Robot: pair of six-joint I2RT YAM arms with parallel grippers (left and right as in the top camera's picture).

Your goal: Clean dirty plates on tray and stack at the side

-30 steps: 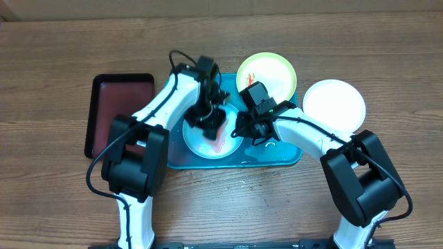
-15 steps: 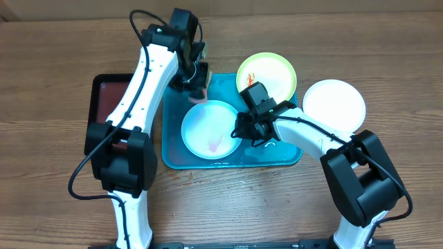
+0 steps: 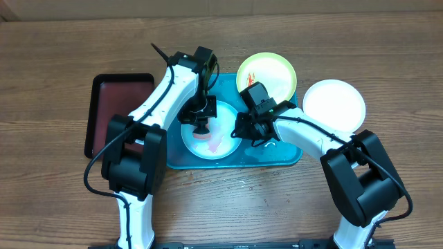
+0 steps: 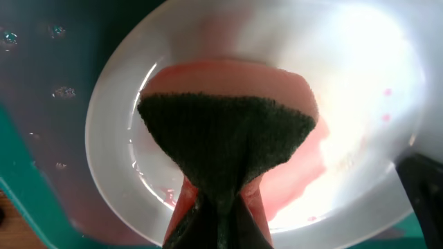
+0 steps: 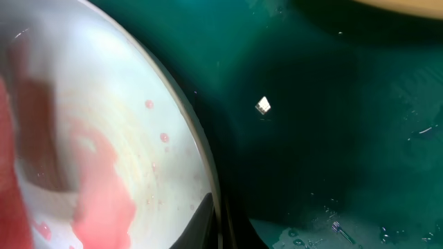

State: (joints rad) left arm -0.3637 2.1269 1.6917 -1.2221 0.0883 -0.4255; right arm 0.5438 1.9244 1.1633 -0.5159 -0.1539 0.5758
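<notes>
The pale cyan plate (image 3: 223, 135) lies on the cyan-blue tray (image 3: 277, 158) and carries a red smear. My left gripper (image 3: 201, 126) is shut on a pink sponge with a dark green scrub face (image 4: 228, 131) and holds it just above this plate (image 4: 118, 138). My right gripper (image 3: 240, 133) is shut on the plate's right rim (image 5: 208, 187), one finger on either side. The yellow-green rimmed plate (image 3: 266, 76) sits at the tray's back right with a small red smear. The white plate (image 3: 334, 104) lies on the table to the right of the tray.
A smaller black tray with a dark red inside (image 3: 118, 111) lies left of the blue tray. Water droplets dot the tray floor (image 5: 311, 138). The wooden table (image 3: 387, 55) spreads all around.
My left arm lifted the sponge to the tray's back edge half a second ago and has come back down over the pale cyan plate. The right arm has not moved.
</notes>
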